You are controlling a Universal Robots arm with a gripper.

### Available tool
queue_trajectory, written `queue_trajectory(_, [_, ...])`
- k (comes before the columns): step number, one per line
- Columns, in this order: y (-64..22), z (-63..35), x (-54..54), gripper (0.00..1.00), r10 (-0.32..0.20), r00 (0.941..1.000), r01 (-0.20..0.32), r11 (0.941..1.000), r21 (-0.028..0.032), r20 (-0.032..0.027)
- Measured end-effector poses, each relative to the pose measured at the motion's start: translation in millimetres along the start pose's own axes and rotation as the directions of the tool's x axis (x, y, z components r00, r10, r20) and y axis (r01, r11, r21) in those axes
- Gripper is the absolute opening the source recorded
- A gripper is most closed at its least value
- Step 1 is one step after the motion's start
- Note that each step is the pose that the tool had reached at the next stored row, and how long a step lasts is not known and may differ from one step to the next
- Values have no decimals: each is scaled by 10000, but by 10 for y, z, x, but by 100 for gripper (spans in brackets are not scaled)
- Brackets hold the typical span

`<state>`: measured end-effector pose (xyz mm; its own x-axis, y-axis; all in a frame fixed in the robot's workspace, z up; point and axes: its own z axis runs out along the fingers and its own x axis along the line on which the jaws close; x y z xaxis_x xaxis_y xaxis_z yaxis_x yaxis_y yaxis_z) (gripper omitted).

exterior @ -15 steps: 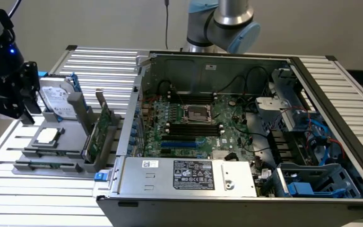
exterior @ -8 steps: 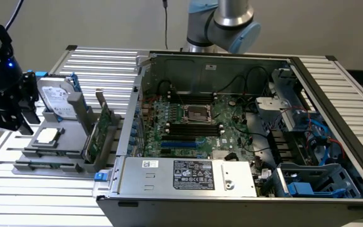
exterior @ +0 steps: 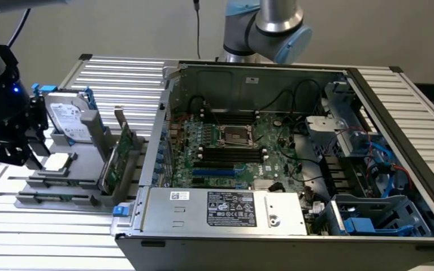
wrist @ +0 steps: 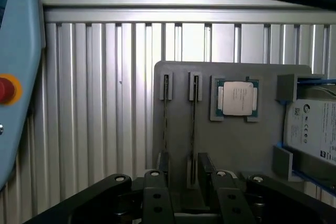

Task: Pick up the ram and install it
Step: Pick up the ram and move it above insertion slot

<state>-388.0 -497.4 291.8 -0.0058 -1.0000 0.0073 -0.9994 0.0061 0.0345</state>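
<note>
Gripper [wrist: 182,169] is hovering low over the grey tray [wrist: 236,145], jaws standing apart and poised above one end of the ram [wrist: 193,121], which is standing on edge in its slot. A second stick [wrist: 165,114] is crowding in just beside it, with a processor [wrist: 237,99] and a hard drive [wrist: 315,129] sitting farther along. The open computer case [exterior: 277,141] is standing at the exterior view's right.

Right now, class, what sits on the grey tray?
Two ram sticks on edge, a processor, a hard drive and a green card. The gripper covers part of the tray.
</note>
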Motion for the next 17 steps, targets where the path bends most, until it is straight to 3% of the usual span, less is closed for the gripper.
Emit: queue_trajectory(17, [-39,308,55,36,-53,10000,53,10000,1,-1])
